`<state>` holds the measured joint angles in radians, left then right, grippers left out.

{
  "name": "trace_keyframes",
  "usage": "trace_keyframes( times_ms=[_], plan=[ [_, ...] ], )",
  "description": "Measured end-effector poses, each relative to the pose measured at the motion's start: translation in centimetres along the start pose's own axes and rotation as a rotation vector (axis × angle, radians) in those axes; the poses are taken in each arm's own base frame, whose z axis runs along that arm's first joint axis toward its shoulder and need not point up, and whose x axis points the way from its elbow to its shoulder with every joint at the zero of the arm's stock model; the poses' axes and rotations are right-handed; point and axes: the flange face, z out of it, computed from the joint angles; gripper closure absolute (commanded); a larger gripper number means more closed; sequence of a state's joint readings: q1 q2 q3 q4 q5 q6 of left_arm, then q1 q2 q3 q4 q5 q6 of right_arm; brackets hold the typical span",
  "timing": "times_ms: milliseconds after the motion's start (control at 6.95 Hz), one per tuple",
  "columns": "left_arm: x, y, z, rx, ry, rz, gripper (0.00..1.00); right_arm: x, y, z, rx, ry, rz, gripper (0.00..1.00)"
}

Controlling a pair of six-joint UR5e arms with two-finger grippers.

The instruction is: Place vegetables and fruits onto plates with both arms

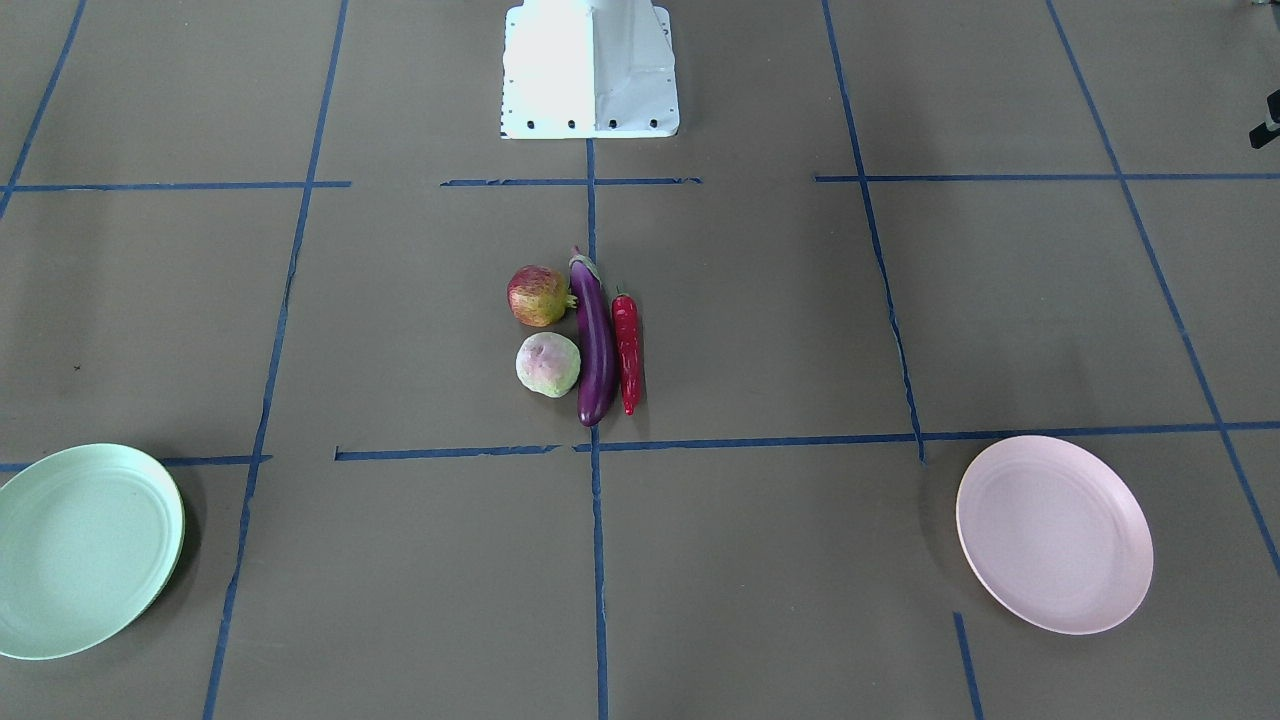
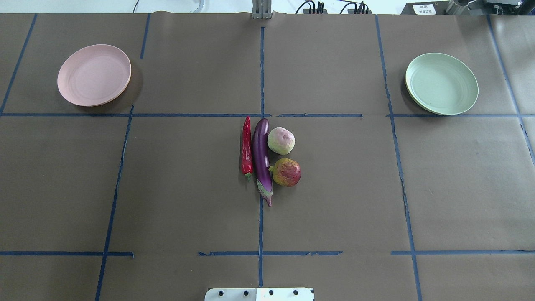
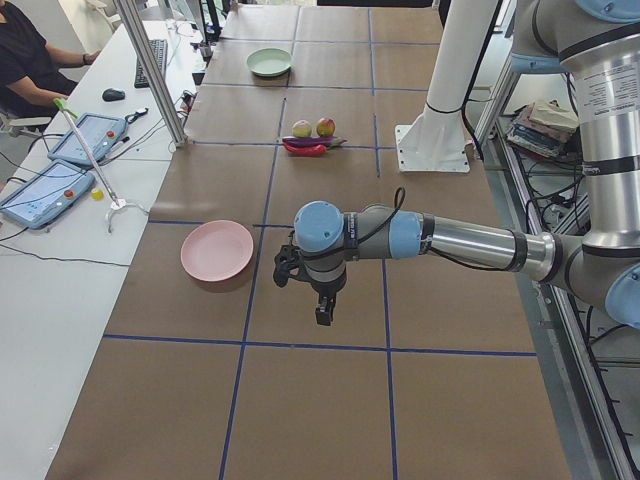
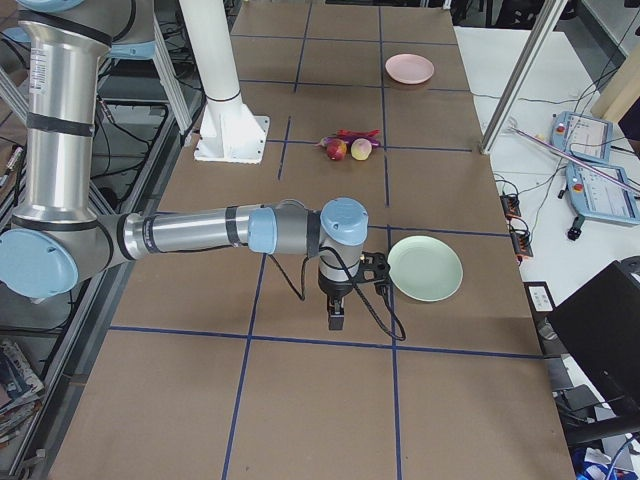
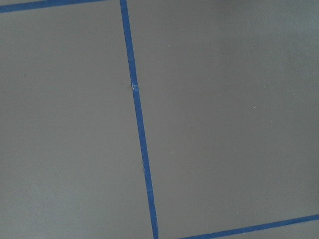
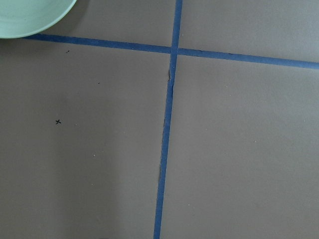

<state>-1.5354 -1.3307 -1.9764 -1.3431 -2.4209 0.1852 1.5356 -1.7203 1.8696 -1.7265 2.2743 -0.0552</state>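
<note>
The purple eggplant (image 2: 262, 156) lies at the table's middle, with the red chili (image 2: 247, 146) beside it toward the pink plate (image 2: 94, 75). On its other side sit the pale green fruit (image 2: 281, 140) and the red-yellow fruit (image 2: 286, 172), toward the mint green plate (image 2: 441, 83). Both plates are empty. My left gripper (image 3: 318, 310) hangs over bare table near the pink plate (image 3: 216, 250). My right gripper (image 4: 336, 318) hangs near the green plate (image 4: 425, 268). Both show only in the side views, and both are open.
The white base block (image 1: 590, 70) stands at the robot's edge of the table. Blue tape lines (image 2: 261, 75) cross the brown table cover. An operator's desk with tablets (image 3: 45, 190) runs along the far side. The right wrist view shows the green plate's rim (image 6: 30, 15).
</note>
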Motion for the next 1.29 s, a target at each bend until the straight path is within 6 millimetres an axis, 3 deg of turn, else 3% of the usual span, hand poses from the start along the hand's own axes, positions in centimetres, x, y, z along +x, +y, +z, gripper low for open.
trace_keyframes(
  times_ms=[576, 1295],
  plan=[
    [0.8, 1.4, -0.6, -0.002, -0.021, 0.001, 0.00, 0.0, -0.1, -0.1, 0.002, 0.000, -0.002, 0.00],
    [1.4, 1.6, -1.0, 0.006, -0.013, 0.003, 0.00, -0.1, 0.0, -0.1, 0.003, -0.002, 0.003, 0.00]
  ],
)
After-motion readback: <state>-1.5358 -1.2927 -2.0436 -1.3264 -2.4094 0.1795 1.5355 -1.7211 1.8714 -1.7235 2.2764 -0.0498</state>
